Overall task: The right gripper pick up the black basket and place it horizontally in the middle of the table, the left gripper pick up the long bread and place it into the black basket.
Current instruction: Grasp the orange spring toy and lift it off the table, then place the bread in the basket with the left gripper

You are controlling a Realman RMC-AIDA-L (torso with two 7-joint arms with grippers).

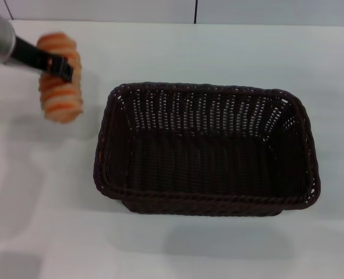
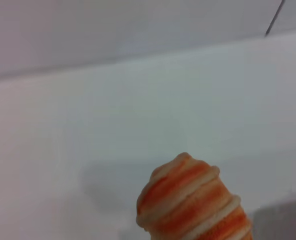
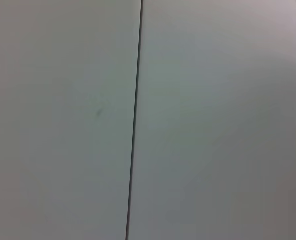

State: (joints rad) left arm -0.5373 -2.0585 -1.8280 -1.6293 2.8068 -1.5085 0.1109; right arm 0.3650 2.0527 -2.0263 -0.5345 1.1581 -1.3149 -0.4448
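Nearest, the black basket sits lengthwise mid-table, empty, while to its left the left gripper pinches the long bread across its middle, apparently raised off the surface.

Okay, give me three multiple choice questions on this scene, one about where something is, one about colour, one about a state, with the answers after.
1. Where is the long bread?
A. Inside the black basket
B. To the left of the black basket, held above the table
C. To the right of the basket

2. What colours stripe the bread?
A. Orange and cream
B. Green and white
C. Plain brown

3. What is the black basket's state?
A. Tipped on its side
B. Upright and empty
C. Upright and full of bread

Answers:
1 B: the head view shows the left gripper with its jaws closed on the loaf above the table, casting a shadow.
2 A: its stripes are plain in the left wrist view.
3 B: its opening faces up with nothing inside.
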